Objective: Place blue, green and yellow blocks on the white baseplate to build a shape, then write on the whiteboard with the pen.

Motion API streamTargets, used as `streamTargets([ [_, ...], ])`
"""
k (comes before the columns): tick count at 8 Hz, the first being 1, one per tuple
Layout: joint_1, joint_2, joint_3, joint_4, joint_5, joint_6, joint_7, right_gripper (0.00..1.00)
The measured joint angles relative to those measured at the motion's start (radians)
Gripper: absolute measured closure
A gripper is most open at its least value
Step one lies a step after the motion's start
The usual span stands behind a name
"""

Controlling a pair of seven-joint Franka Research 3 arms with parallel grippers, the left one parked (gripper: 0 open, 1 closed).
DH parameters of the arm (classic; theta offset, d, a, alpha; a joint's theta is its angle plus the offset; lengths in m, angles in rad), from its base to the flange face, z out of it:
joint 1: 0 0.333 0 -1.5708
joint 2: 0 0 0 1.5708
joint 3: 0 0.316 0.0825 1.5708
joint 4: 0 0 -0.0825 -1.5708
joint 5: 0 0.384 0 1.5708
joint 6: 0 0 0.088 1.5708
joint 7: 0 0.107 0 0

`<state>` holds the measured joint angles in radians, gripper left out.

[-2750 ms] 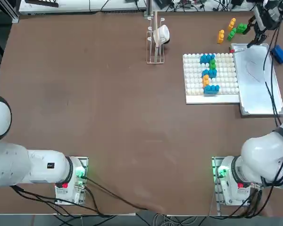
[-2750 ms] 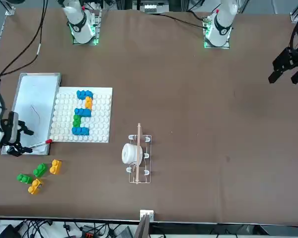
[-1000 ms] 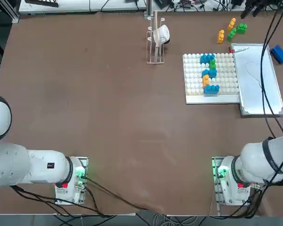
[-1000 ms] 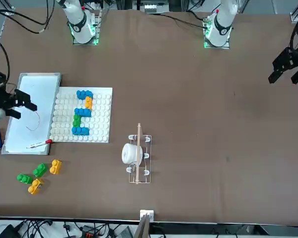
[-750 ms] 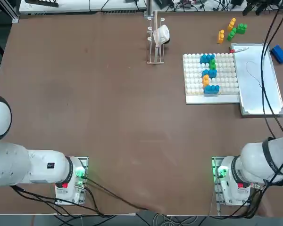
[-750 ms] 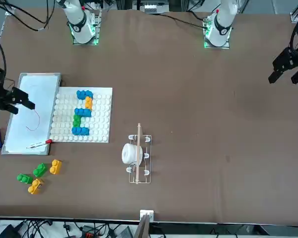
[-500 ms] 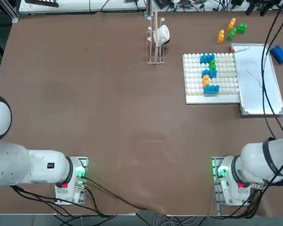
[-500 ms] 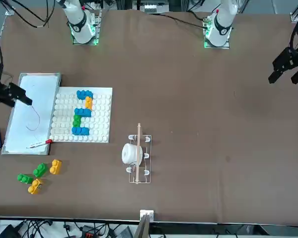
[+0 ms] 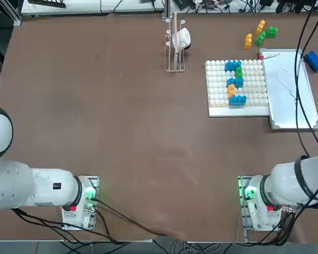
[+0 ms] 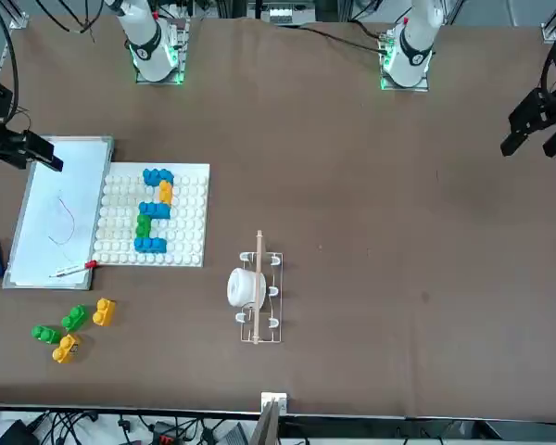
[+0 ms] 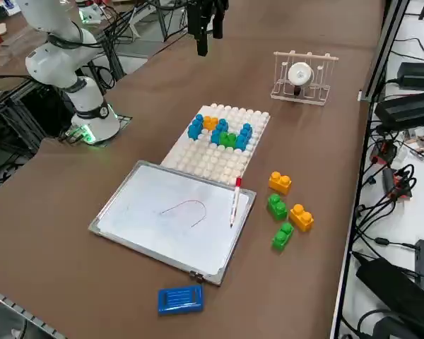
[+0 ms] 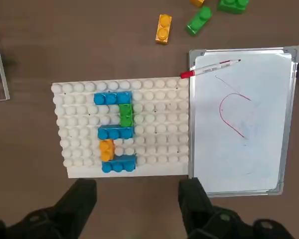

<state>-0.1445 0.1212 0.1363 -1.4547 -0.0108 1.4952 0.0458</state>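
R gripper (image 12: 137,199) wide open, empty, up above baseplate (image 12: 159,119) near edge. Blocks (image 12: 117,132) stacked on plate; spares (image 9: 259,33) beside. Pen (image 12: 209,68) lies on whiteboard (image 12: 259,149) corner, red curve drawn.

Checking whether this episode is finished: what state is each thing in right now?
right gripper: open, empty, raised above the table.
blocks: blue, green and yellow shape pressed onto the white baseplate.
spare blocks: loose on the table.
whiteboard: bears a red curved line.
pen: lying across the whiteboard's corner.
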Motion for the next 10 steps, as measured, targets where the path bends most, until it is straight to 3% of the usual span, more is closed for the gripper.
streamTargets([
  [2, 0.008, 0.001, -0.012, 0.003, -0.001, -0.005, 0.000, 0.00],
  [4, 0.087, 0.001, -0.102, 0.010, -0.001, -0.015, 0.000, 0.00],
  [5, 0.105, 0.000, -0.128, 0.013, -0.001, -0.022, -0.004, 0.00],
  [10, 0.128, -0.047, -0.139, 0.011, -0.001, -0.048, -0.065, 0.00],
])
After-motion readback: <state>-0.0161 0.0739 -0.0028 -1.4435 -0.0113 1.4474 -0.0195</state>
